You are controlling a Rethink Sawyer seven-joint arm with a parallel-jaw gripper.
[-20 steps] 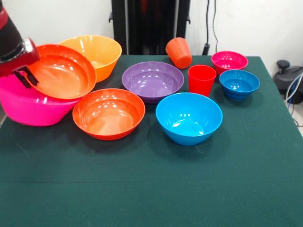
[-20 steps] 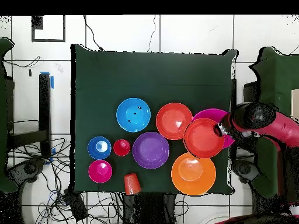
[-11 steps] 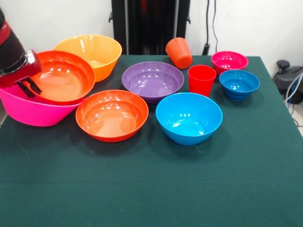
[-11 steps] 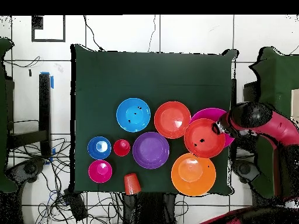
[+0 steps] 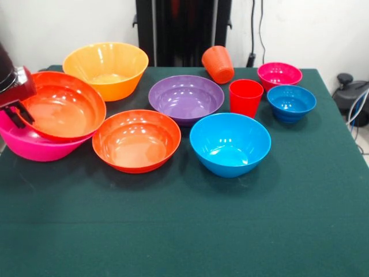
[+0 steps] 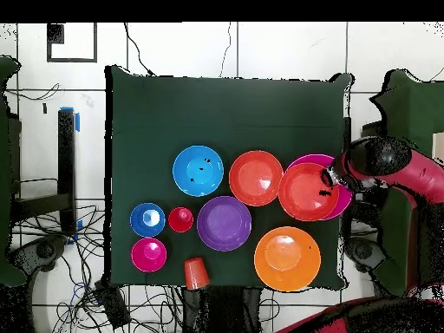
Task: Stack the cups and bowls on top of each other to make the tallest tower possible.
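At the left edge of the front view the tool [image 5: 18, 113] grips the near rim of a shallow red-orange bowl [image 5: 60, 109], its fingers closed over that rim, and the bowl sits tilted in the big pink bowl [image 5: 34, 147] directly under the tool, not yet level. The step in hand looks like the first nesting of the tower: seating this bowl in the pink one, the widest piece. Just to the tool's right on the table [image 5: 190, 231] lies the second red-orange bowl [image 5: 136, 139], with the big yellow-orange bowl [image 5: 106, 68] behind it. Further right stand the purple bowl [image 5: 185, 98] and the medium blue bowl [image 5: 230, 143], then the orange cup [image 5: 218, 63] on its side, the upright red cup [image 5: 245, 97], and farthest from the tool the small magenta bowl [image 5: 279, 75] and small blue bowl [image 5: 291, 102]. Next, I judge, the tool should lower until the bowl settles flat, let go, and lift clear without dragging the rim.
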